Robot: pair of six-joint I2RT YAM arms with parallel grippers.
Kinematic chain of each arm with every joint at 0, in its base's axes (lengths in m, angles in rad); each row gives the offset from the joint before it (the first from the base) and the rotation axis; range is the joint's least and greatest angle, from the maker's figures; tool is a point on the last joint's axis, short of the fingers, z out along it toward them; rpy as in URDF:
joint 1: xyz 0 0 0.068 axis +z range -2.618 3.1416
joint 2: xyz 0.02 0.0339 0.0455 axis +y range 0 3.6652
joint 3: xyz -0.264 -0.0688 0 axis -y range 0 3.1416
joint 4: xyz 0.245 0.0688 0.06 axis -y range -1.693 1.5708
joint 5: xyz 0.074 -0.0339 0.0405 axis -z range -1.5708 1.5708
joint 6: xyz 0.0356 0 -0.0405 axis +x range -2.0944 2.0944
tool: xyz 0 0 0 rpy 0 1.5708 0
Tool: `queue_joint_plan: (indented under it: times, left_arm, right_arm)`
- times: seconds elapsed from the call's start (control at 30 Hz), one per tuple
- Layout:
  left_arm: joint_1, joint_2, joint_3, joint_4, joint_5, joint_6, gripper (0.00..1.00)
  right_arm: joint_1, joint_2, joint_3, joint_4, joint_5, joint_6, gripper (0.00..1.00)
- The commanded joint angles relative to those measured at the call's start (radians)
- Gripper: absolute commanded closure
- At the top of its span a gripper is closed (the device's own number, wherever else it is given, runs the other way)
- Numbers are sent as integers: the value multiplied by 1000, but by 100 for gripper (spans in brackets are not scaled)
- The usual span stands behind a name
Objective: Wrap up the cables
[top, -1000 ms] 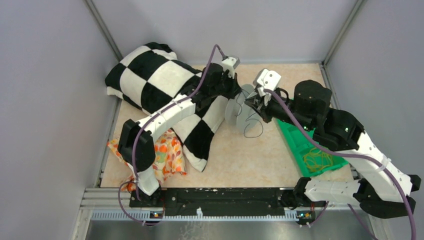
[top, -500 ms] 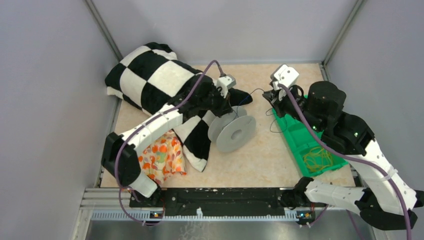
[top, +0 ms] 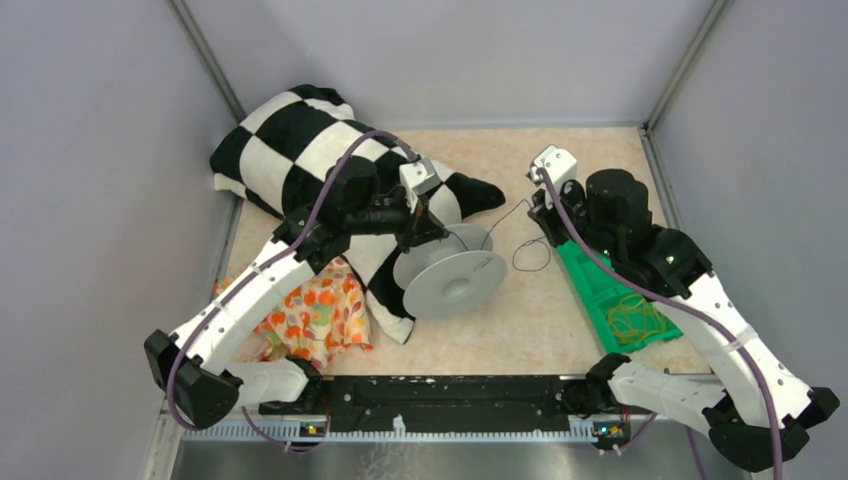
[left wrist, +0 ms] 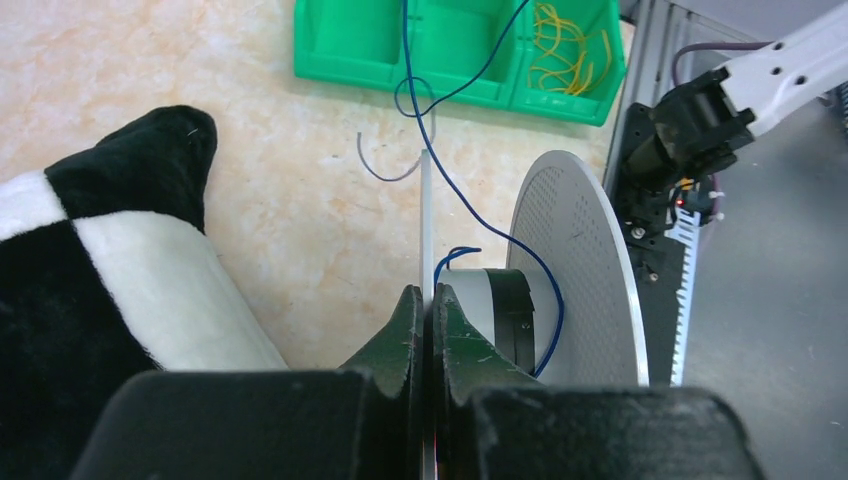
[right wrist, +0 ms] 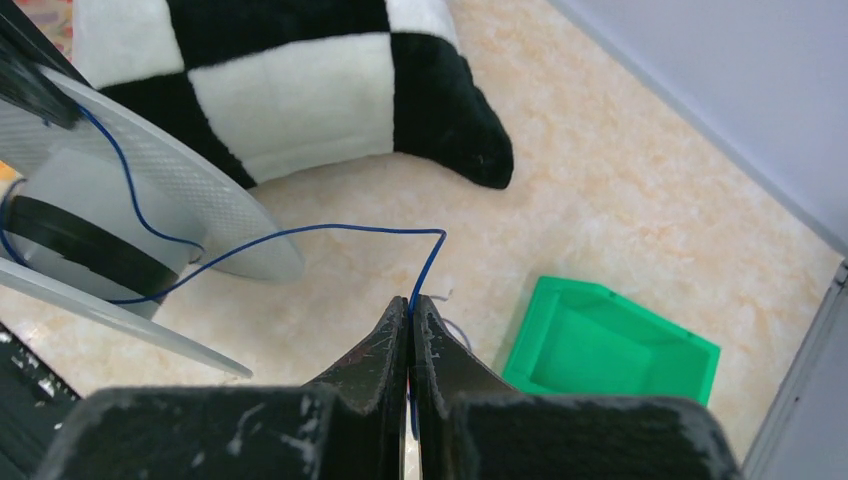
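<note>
The left tool (left wrist: 425, 302) was pressed together on the thin rim of one flange of a grey plastic spool (top: 450, 283), which leaned over near the middle of the beige, marbled tabletop (top: 480, 335). In the left wrist view that flange ran edge-on straight out from between the fingers, while the other, perforated flange stood just to the side of it. A dark band circled the pale hub between the two flanges.

The thin dark-blue cable (right wrist: 300, 232) came off the hub, passed over the rim of a flange and ran through the air to the right tool (right wrist: 411, 305). That tool was clamped shut on the cable, which bent sharply just above the fingertips. Past the grip, the top view showed the rest of the cable hanging in a loose loop over the tabletop, between the spool and a green plastic compartment tray (top: 598, 285).

The tray lay near the right edge, under the right arm, and a tangle of yellow rubber bands (top: 634, 320) sat in its nearest compartment. A black-and-white chequered plush cushion (top: 300, 150) sprawled from the far left corner towards the spool, one black tip pointing at the right tool. An orange floral cloth (top: 320, 312) lay beside the cushion at the near left
</note>
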Motion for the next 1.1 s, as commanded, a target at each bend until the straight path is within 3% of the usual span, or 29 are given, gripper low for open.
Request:
queue_joint_plan:
  times: [0.0,0.13,0.33,0.5,0.7,0.8,0.97,1.07]
  left_arm:
    - [7,-69,34,10,103,-24,100]
    - [14,-134,46,-25,116,-47,100]
    - [18,-228,-63,66,161,-104,100]
    - [29,-234,-23,59,174,-127,100]
    - [73,-236,-7,196,163,-233,100]
    - [114,-236,5,268,43,-309,100]
    - [180,-191,63,311,-20,-421,100]
    - [194,-196,29,351,-185,-513,100]
  right_arm:
    - [-12,-32,-27,0,-30,51,100]
    - [-37,-35,-37,-15,-11,78,100]
    - [-72,-35,-14,-21,-62,135,100]
    - [-72,-94,-127,50,-116,197,100]
    - [-72,-150,-233,126,-178,215,100]
    - [-71,-157,-272,148,-186,253,100]
    - [-72,-146,-373,262,-188,304,100]
    - [-71,-158,-448,370,-196,351,100]
